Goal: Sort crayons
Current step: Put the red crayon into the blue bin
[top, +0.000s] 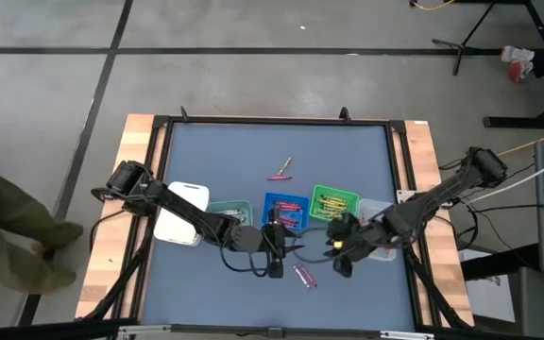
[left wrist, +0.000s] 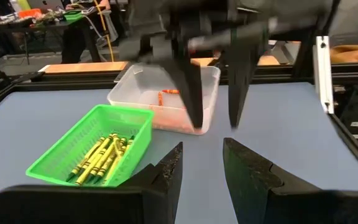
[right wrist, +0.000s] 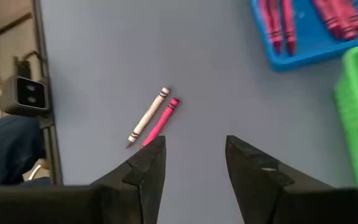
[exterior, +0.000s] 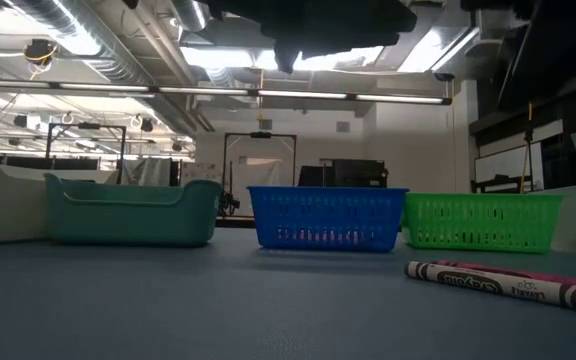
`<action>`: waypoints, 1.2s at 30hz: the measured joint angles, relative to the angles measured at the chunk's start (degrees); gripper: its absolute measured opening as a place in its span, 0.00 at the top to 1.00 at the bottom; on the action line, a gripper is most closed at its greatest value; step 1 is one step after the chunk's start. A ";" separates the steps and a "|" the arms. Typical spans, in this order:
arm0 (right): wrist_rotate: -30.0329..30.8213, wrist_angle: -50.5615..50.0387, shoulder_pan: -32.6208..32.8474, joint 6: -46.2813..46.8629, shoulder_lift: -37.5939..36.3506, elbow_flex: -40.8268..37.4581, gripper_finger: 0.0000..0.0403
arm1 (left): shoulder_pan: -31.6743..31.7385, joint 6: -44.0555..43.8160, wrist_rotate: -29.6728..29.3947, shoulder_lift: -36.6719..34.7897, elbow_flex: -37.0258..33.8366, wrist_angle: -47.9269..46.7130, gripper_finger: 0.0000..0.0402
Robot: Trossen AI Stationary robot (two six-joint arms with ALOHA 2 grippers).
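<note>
High view: both dark arms reach in over the blue-grey worktop (top: 281,203) and meet near its front edge, just in front of a row of small trays. The left hand (top: 275,253) hangs well above the worktop in front of the blue tray (top: 284,208); in the left wrist view its two fingers (left wrist: 166,174) stand apart with nothing between them, so it is released. The right hand (top: 340,253) sits in front of the green tray (top: 334,203), and in the right wrist view its fingers (right wrist: 148,165) are likewise spread and empty, hovering over bare mat.

Two loose crayons, one grey and one pink (top: 302,275), lie side by side on the worktop between the two hands and a little nearer the front edge; the right wrist view shows the grey crayon (right wrist: 148,116) beside the pink crayon (right wrist: 160,122) with a narrow gap between them, just beyond that hand's fingertips. From the low view the same pair (exterior: 508,282) lies flat in front of the green tray. Another two crayons (top: 280,170) rest well apart from the rest, behind the trays, towards the back of the worktop.

Yellow crayons (left wrist: 101,155) fill the green tray, pink ones (right wrist: 303,18) lie in the blue tray, and orange ones sit in the clear tray (top: 378,236) at the right end of the row. A teal tray (top: 229,212) and a white tray (top: 180,213) stand at the left end, partly under the left arm; the teal one holds grey crayons, but I cannot tell what the white one holds.

A person's trouser legs show on the floor side, left of the worktop.
</note>
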 joint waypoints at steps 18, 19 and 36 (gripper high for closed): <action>0.04 21.30 1.82 0.01 20.12 0.00 0.59 | -7.63 -2.91 0.04 0.02 -0.02 -6.23 0.75; 1.44 21.48 2.29 0.01 20.36 0.02 0.59 | -7.97 -2.89 0.02 0.02 -0.02 -6.25 0.75; 12.70 24.08 7.49 -0.06 26.61 0.04 0.59 | -9.34 -2.87 0.02 0.02 -0.02 -7.25 0.75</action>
